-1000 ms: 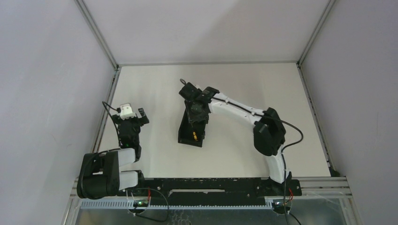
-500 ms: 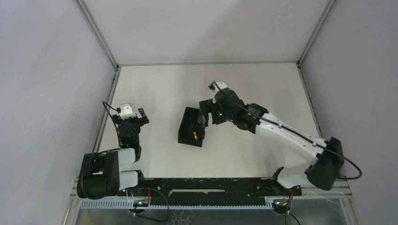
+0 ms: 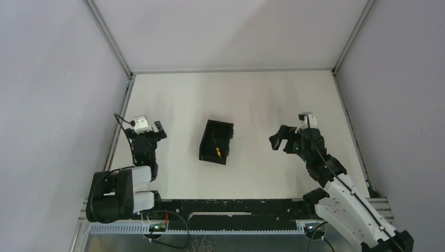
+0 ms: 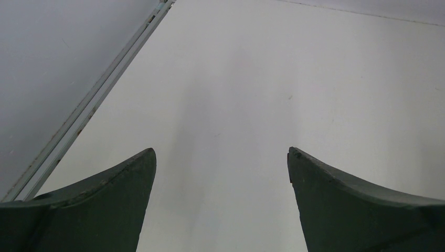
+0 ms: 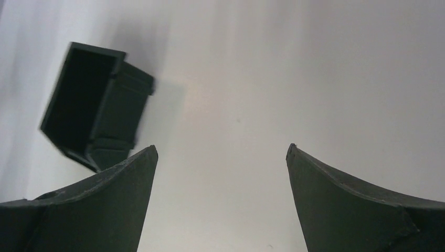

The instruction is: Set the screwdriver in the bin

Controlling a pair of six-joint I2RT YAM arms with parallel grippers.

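The black open-top bin (image 3: 216, 142) stands mid-table, and the screwdriver (image 3: 217, 151), thin dark shaft with an orange-yellow end, lies inside it near its front. The right wrist view catches the bin (image 5: 94, 105) at upper left; its inside is dark there. My right gripper (image 3: 279, 138) is open and empty, well to the right of the bin, with only bare table between its fingers (image 5: 110, 205). My left gripper (image 3: 149, 129) is open and empty at the left side, apart from the bin; bare table fills the gap between its fingertips (image 4: 126, 194).
Grey walls close the table (image 3: 252, 100) on three sides, with metal rails (image 3: 119, 118) along the left and right edges. The arm bases sit on a black bar (image 3: 236, 206) at the near edge.
My right arm has pulled back from over the bin to the right side of the table, its gripper opening on the way. The screwdriver stays in the bin. The left arm has not moved.
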